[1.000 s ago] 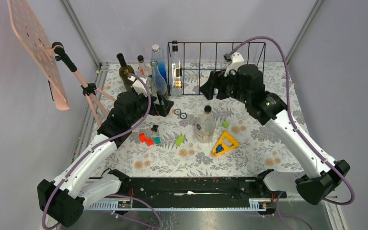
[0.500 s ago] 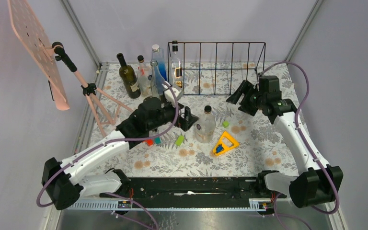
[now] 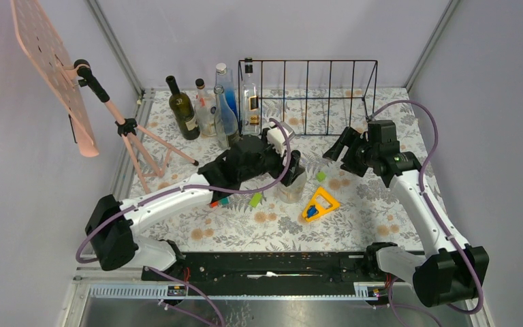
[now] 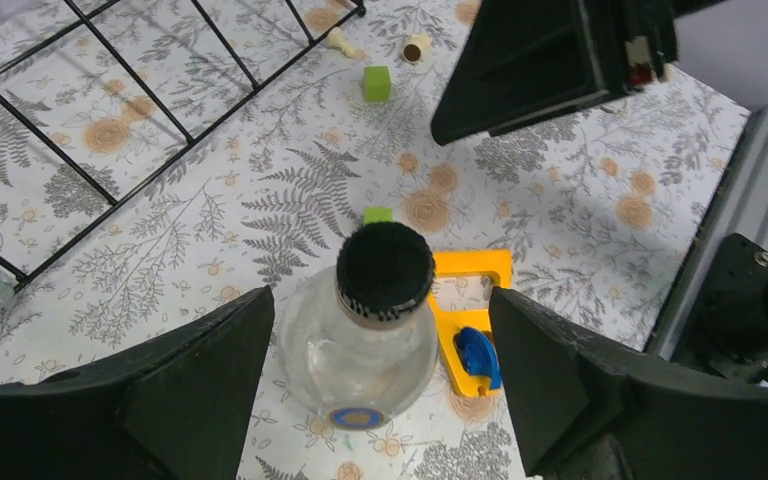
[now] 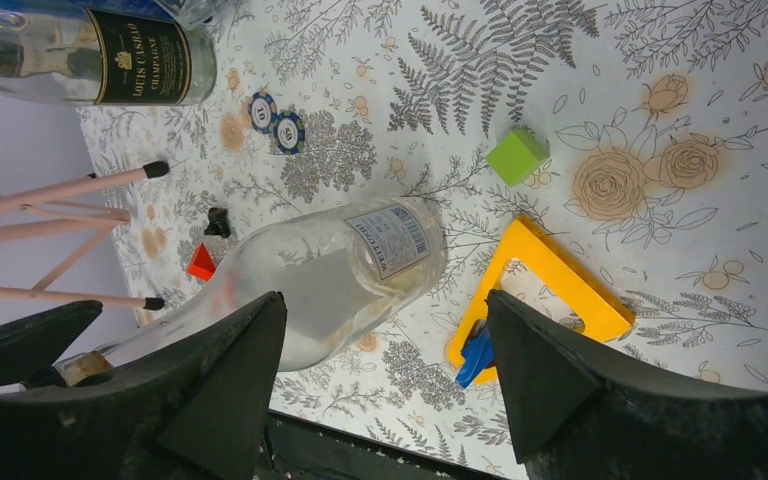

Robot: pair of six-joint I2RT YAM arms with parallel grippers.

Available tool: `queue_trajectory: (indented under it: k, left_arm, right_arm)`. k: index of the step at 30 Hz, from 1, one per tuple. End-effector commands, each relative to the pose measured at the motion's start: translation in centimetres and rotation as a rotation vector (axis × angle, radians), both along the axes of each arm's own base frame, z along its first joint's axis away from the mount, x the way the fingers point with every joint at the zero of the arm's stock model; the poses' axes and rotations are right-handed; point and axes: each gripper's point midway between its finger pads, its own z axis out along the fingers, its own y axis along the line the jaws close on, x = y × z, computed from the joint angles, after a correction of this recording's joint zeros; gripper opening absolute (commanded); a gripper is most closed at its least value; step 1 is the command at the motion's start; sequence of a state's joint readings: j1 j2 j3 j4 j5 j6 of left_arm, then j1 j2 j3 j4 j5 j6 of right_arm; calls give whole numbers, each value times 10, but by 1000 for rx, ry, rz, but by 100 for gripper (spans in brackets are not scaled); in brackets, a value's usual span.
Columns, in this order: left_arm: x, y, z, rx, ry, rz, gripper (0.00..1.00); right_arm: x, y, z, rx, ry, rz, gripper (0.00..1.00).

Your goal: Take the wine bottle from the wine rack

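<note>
The black wire wine rack (image 3: 313,95) stands at the back middle; its bars also show in the left wrist view (image 4: 190,147). A tall clear bottle with a black cap (image 3: 249,102) stands in its leftmost bay. My left gripper (image 3: 291,167) is open above a round clear bottle with a black cap (image 4: 380,310) that stands on the table in front of the rack. Its fingers (image 4: 200,380) flank that bottle without touching it. My right gripper (image 3: 337,144) is open and empty, right of that bottle and in front of the rack.
A dark green bottle (image 3: 181,109), a small clear bottle (image 3: 204,109) and a blue bottle (image 3: 228,102) stand left of the rack. A pink tripod with a board (image 3: 129,129) is far left. A yellow triangle (image 3: 320,203) and green cubes (image 3: 255,199) lie nearby.
My left arm has swung right from the bottle group to over the round bottle. My right arm has drawn back from the rack towards the right and lower.
</note>
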State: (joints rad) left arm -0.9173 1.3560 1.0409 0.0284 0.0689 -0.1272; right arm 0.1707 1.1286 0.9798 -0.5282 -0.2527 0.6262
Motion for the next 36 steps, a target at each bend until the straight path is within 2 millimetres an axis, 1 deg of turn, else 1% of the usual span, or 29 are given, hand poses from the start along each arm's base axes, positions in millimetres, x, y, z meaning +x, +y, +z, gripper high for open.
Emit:
queue_trajectory:
  k: [1, 4, 9, 15, 19, 20, 21, 26, 28, 30, 32, 36]
  left_arm:
    - [23, -10, 38, -73, -117, 65, 85]
    - [35, -9, 32, -52, -136, 111, 81]
    - [45, -14, 24, -13, -138, 130, 71]
    - [44, -26, 23, -24, -116, 94, 61]
    - [42, -27, 17, -20, -98, 83, 53]
    - [41, -28, 16, -19, -96, 79, 50]
    - [41, -28, 15, -16, -91, 76, 45]
    - [39, -27, 14, -12, -76, 74, 25]
    - [38, -26, 15, -10, -73, 76, 14]
    - [39, -24, 17, -7, -73, 83, 1]
    - [40, -19, 19, 1, -76, 107, 0]
    - [44, -3, 35, -6, -117, 163, 0]
  right_arm:
    - [-2, -2, 10, -3, -46, 17, 80]
    - [-4, 1, 8, 8, -39, 31, 80]
    - [-6, 4, 7, 19, -30, 46, 80]
    - [-8, 5, 6, 24, -25, 59, 80]
    - [-8, 5, 6, 25, -26, 60, 80]
    - [-9, 5, 5, 26, -23, 60, 80]
    - [-9, 6, 5, 27, -22, 61, 80]
    - [-8, 6, 6, 32, -22, 58, 80]
    - [-8, 6, 5, 33, -18, 58, 80]
    - [-8, 6, 5, 31, -19, 59, 80]
    - [-9, 6, 4, 30, -19, 60, 80]
    - [-10, 4, 0, 21, -10, 57, 80]
